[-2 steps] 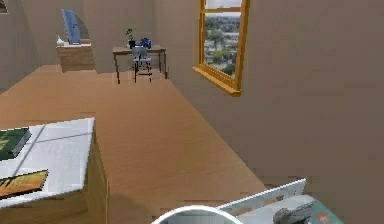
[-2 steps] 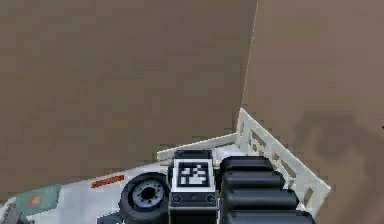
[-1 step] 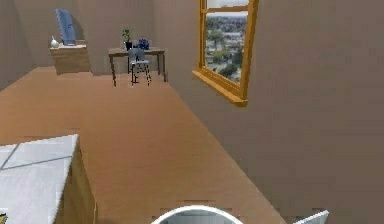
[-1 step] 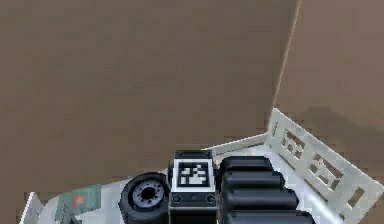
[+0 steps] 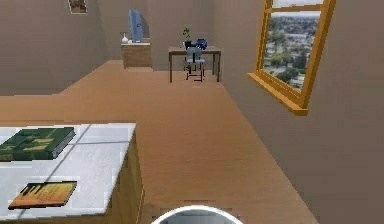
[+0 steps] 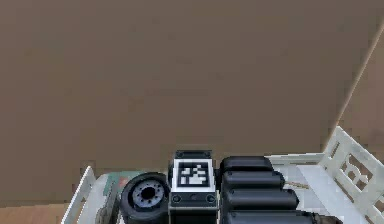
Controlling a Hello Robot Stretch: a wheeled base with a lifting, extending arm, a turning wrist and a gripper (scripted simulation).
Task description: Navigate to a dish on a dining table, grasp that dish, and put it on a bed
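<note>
Lying on a white-topped counter (image 5: 100,150), a dark green book (image 5: 38,143) and flat orange board (image 5: 45,193) are no dish. Of the black hand (image 6: 148,197), grip and load cannot be told.

Soft, even daylight fills the forward view, brightest at the window (image 5: 292,50), where the scene outside looks pale. The wooden floor (image 5: 190,110) carries no glare, and faint grey shadow streaks cross the white tabletop (image 5: 100,160). The arm side view's wall (image 6: 180,80) is duller and flat.
</note>
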